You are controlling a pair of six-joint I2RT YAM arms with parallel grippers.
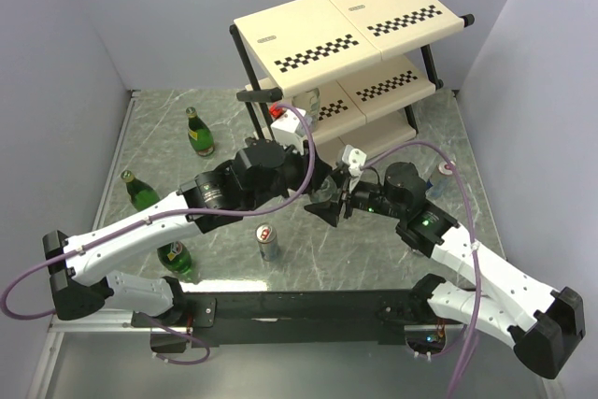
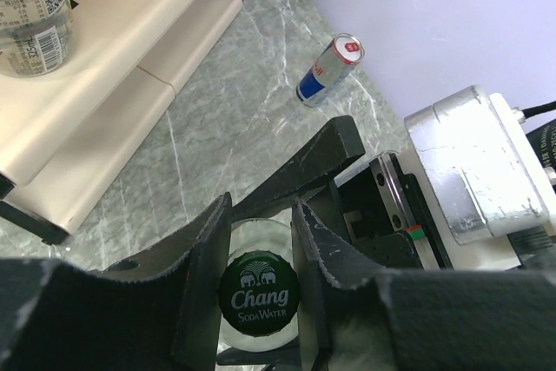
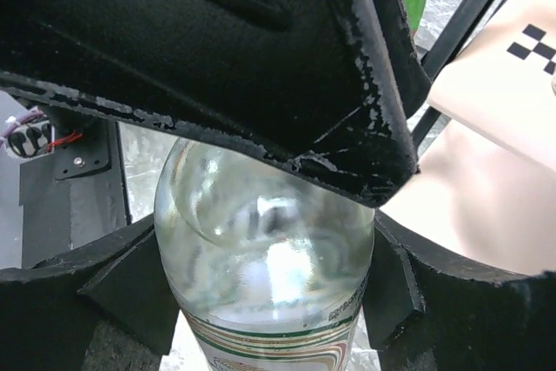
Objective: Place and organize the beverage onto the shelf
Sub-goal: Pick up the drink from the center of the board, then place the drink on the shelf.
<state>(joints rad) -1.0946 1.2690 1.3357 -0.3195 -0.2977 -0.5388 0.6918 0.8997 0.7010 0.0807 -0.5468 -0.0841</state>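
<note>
A clear glass bottle (image 3: 261, 249) with a dark green "Chang" cap (image 2: 259, 294) is held above the table just in front of the shelf (image 1: 346, 25). My left gripper (image 2: 261, 219) is shut on its neck just under the cap. My right gripper (image 3: 265, 297) reaches in from the right, and its fingers (image 3: 395, 288) press against both sides of the bottle's body above the label. In the top view the two grippers meet at this bottle (image 1: 329, 197). A second clear bottle (image 2: 30, 15) stands on a lower tier of the shelf.
Three green bottles (image 1: 198, 133) (image 1: 140, 192) (image 1: 175, 257) stand on the left of the marble table. A silver-and-blue can (image 1: 267, 242) stands near the front, and another can (image 2: 330, 69) stands on the right near the wall. The shelf's black legs (image 1: 254, 119) are close behind the grippers.
</note>
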